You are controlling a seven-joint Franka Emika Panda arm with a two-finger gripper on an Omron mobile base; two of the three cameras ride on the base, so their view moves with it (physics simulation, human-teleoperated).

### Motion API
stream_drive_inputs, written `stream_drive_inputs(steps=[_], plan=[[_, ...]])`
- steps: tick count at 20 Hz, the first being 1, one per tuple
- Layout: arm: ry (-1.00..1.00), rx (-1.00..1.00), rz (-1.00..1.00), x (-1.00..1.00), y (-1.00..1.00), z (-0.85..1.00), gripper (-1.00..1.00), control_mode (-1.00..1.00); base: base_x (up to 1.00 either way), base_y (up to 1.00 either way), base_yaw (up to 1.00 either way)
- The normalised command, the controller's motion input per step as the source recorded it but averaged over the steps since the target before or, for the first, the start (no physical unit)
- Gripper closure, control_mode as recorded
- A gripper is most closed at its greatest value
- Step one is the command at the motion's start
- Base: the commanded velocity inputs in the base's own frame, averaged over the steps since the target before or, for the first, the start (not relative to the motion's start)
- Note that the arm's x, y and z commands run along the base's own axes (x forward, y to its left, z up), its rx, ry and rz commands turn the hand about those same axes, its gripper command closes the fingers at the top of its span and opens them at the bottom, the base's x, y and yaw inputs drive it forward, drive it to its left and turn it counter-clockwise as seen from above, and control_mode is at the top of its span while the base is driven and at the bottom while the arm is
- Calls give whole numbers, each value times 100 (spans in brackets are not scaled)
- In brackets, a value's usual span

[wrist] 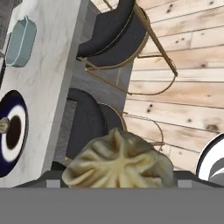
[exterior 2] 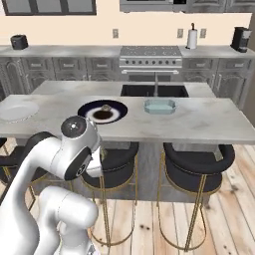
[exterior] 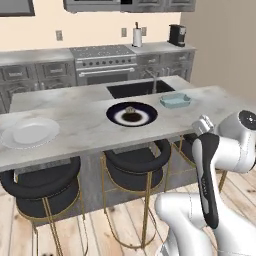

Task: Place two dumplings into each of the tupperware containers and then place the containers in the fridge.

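Marble island counter (exterior: 90, 131) with a sink (exterior: 140, 89) set in its far side; three black stools (exterior: 137, 165) on gold legs stand beneath it on a plank floor (exterior 2: 219, 219). A stove (exterior 2: 151, 57) and grey cabinets (exterior 2: 55, 67) line the back wall. My jaws stand wide around a pleated dumpling (wrist: 118, 162), low beside the counter's edge. A second dumpling (exterior: 130, 109) sits on the dark-blue plate (exterior: 131, 114); the teal tub (exterior: 175, 100) lies just right of it, a white plate (exterior: 30, 133) far left.
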Motion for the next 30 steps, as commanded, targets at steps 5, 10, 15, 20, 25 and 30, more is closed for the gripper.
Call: stream_drive_inputs(steps=[5,10,15,20,25,30], plan=[[0,0,0,0,0,0,100,100,3,-64,24],[0,0,0,0,0,0,100,100,5,-64,25],[0,0,0,0,0,0,100,100,32,-40,33],[0,0,0,0,0,0,100,100,51,-42,36],[0,0,0,0,0,0,100,100,38,-68,30],[0,0,0,0,0,0,100,100,7,-67,24]])
